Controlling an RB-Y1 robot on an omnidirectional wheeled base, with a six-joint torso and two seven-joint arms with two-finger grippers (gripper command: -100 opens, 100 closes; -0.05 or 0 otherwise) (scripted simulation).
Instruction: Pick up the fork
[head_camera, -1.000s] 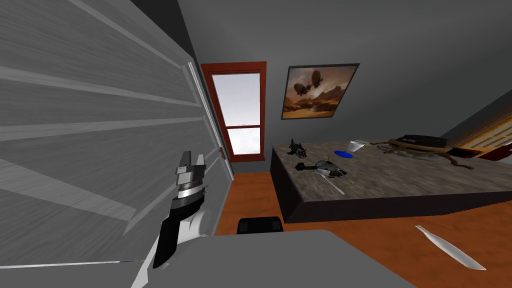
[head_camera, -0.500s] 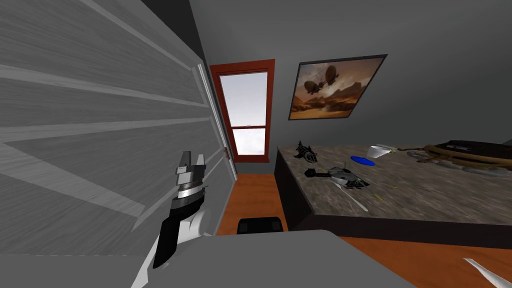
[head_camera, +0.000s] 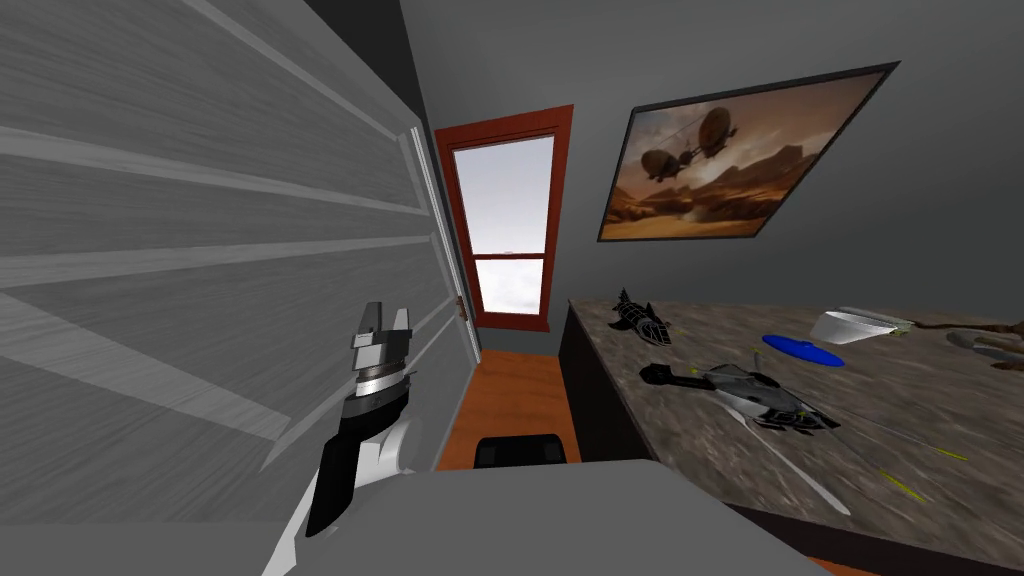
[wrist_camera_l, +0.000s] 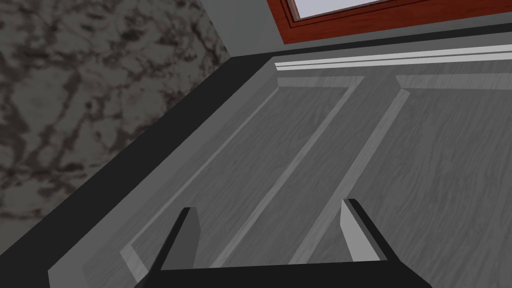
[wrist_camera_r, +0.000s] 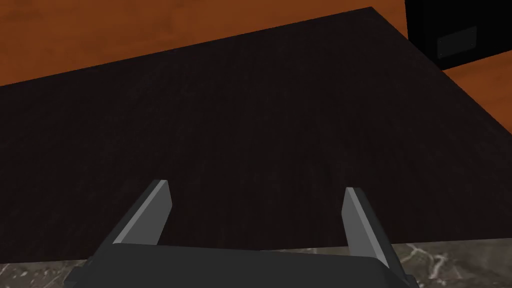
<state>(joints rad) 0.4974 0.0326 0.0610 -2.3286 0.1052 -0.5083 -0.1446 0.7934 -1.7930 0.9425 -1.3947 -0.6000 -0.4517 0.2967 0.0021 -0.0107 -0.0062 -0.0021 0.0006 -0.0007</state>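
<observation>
The left claw (head_camera: 385, 320) is raised on my left, fingers spread and empty, facing a grey panelled door (wrist_camera_l: 325, 150). The right claw (wrist_camera_r: 255, 200) is likewise spread and empty, pointing at the dark side below the marbled tabletop (wrist_camera_r: 450, 265). The fork (head_camera: 800, 470) appears to be the thin pale piece lying flat on that tabletop, just beside a toy helicopter (head_camera: 745, 392) and well apart from both claws. By my reading nothing is grasped yet. The approach, the reach down and the closing on the fork all remain.
</observation>
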